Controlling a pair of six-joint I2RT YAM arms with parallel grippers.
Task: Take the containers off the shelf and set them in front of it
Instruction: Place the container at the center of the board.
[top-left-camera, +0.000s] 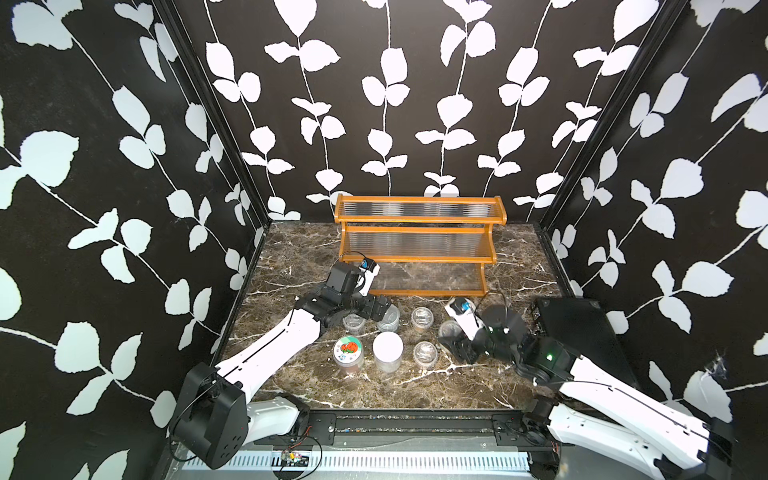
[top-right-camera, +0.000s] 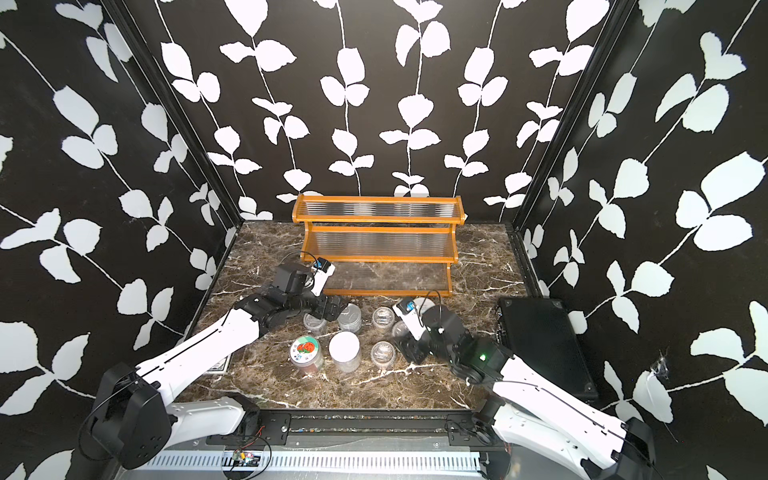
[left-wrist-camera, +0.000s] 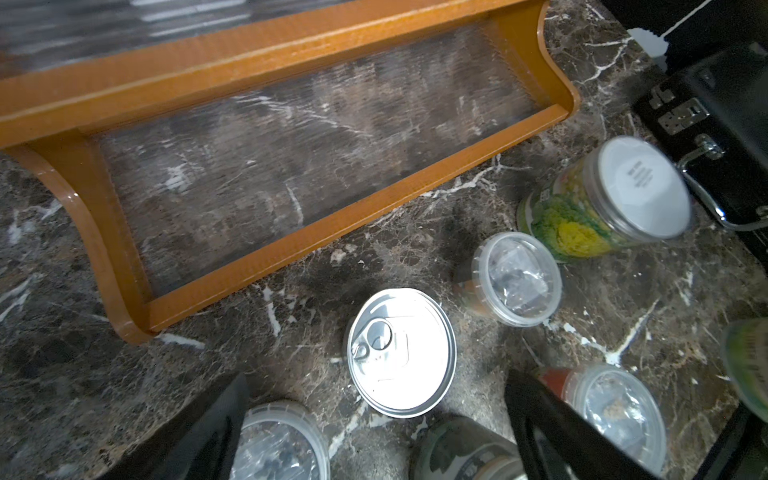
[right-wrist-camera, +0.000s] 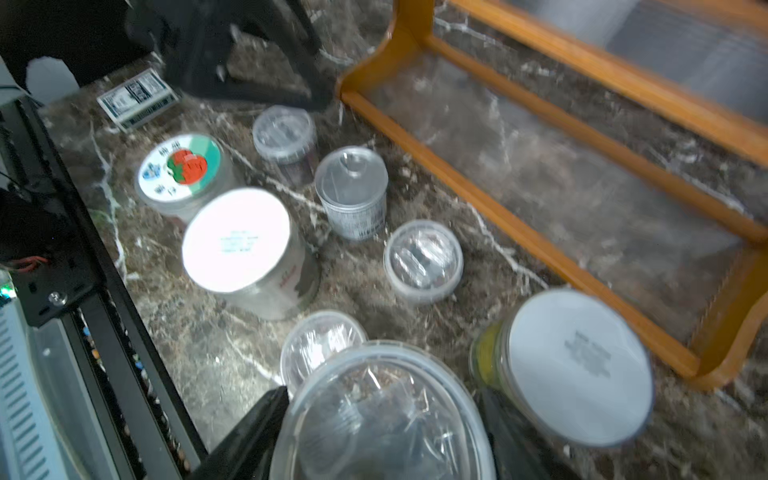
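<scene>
Evidently the right pincer (right-wrist-camera: 380, 405) is clamped on a clear tub (right-wrist-camera: 374, 432), high above the table in front of the bare shelf (top-left-camera: 419, 259), likely to set it among the grounded containers (right-wrist-camera: 237, 241), while the left pincer (left-wrist-camera: 378, 374) gapes empty over the can (left-wrist-camera: 401, 353).

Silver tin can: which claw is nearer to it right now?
Left. The left claw hangs open right beside the silver tin can. The right claw is farther off toward the robot's right, shut on a clear tub.
</scene>
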